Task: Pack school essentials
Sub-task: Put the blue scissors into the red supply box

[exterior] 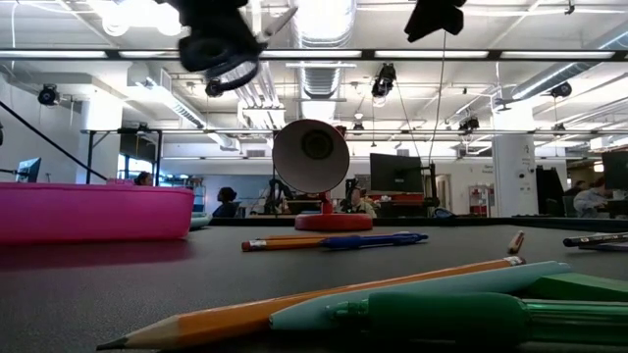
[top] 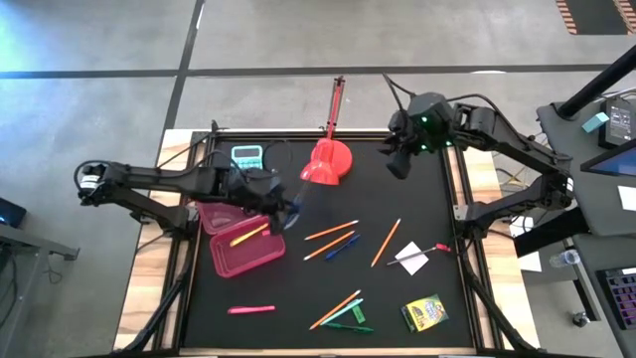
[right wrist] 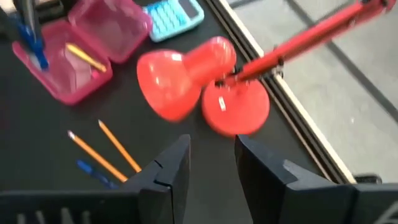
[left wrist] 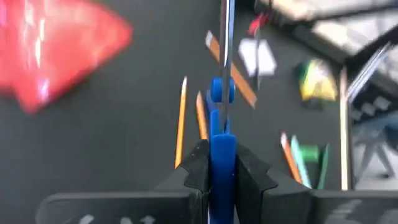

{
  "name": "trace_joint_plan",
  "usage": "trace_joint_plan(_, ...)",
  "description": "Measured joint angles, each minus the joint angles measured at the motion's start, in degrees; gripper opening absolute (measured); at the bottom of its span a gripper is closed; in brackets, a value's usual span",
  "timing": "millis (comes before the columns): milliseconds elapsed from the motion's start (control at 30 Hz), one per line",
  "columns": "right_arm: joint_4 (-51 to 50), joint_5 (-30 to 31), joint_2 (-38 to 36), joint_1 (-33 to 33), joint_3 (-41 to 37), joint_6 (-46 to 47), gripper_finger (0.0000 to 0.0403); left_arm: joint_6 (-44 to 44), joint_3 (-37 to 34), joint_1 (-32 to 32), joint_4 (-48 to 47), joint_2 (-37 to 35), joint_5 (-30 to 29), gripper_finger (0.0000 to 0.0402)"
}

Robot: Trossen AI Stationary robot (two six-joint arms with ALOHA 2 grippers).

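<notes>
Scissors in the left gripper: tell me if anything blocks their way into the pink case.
Nothing visible does. The left gripper holds the scissors beside the open pink case, which holds only a yellow highlighter.

Table mat (top: 298,288): black, w/ pale wood edging. Both arms + grippers dark/black; small green light on right arm's wrist (top: 425,124). Pencil case (top: 238,244): translucent pink, yellow highlighter (top: 248,235) inside. Scissors (left wrist: 221,134): blue handle, silver blades. Lamp (top: 328,159): red head + base, red stem. Calculator (top: 246,155): light blue/teal, white keys. Pencils (top: 330,231): orange. Pen (top: 343,245) mid-mat: blue. Pink highlighter (top: 250,309). Near-edge cluster: orange pencil (top: 335,309), pale teal pen (top: 343,313), green pen (top: 348,327). Crayon box (top: 424,312): green/yellow, dark patches. Paper square (top: 412,259): white, w/ a thin red-tipped pen (top: 422,252) across it. Floor grey w/ dark lines.
</notes>
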Motion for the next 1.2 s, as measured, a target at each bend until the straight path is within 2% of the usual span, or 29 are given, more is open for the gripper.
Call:
trace_joint_plan(333, -7.2, 0.0, -0.2, 0.0, 0.0, 1.0, 0.0095, -2.7, -0.6, 0.0, -20.1, 0.5, 0.0, 0.0024)
trace_joint_plan(567, -7.2, 0.0, -0.7, 0.0, 0.0, 1.1, 0.0085, -2.5, -2.9, 0.0, -19.7, 3.2, 0.1, 0.0024)
trace_joint_plan(767, -7.6, 0.0, -0.7, 0.0, 0.0, 1.1, 0.0076, -2.9, -4.3, -1.1, -21.3, 4.3, 6.4, 0.0024)
trace_joint_plan(867, -9.0, 0.0, -0.7, 0.0, 0.0, 1.1, 0.0071, -3.0, -4.9, -2.5, -23.0, 4.3, 6.6, 0.0024)
trace_joint_plan(1200, -12.7, 0.0, -0.7, 0.0, -0.3, 1.1, 0.0073, -11.7, -12.4, -6.9, -24.1, 4.4, 10.2, 0.0024)
